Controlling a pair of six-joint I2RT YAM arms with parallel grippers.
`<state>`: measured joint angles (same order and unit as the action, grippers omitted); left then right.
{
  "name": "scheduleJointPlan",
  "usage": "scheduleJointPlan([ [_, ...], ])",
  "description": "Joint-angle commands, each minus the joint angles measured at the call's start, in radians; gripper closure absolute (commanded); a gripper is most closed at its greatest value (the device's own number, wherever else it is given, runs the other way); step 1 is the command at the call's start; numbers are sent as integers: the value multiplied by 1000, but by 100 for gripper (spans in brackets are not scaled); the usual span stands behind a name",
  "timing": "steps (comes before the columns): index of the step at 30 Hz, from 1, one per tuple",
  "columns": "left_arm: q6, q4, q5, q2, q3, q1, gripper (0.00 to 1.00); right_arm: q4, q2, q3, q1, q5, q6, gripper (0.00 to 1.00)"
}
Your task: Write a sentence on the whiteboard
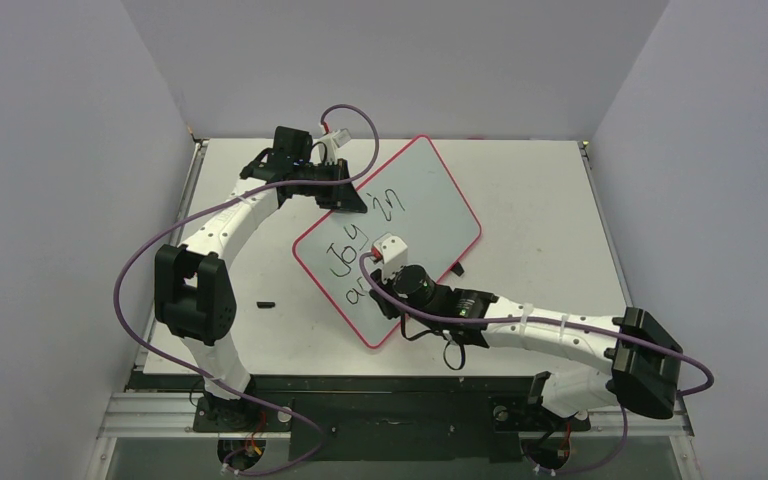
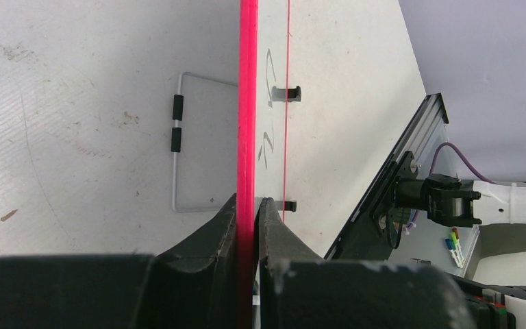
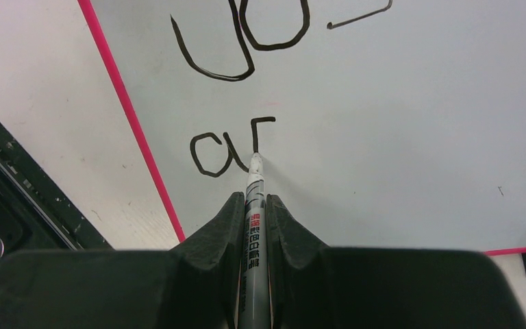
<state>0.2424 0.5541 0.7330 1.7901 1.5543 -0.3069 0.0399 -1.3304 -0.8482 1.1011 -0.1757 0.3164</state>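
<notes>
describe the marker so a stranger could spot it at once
Find the red-rimmed whiteboard turned askew on the white table. By its near left edge the right gripper is shut on a slim marker, tip at the half-written second line. It is the only pen there: pale grey barrel with a red label.
</notes>
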Motion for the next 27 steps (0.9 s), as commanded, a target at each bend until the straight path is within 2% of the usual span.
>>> scheduleJointPlan([
  [1, -94, -64, -208, -1, -11, -1, 100, 0, 26, 24, 5, -23, 10, 100],
  [15, -93, -59, -224, -5, -3, -1, 100, 36, 3, -26, -19, -90, -10, 100],
  [27, -79, -49, -271, -44, -27, -3, 100, 70, 106, -29, -17, -90, -18, 100],
])
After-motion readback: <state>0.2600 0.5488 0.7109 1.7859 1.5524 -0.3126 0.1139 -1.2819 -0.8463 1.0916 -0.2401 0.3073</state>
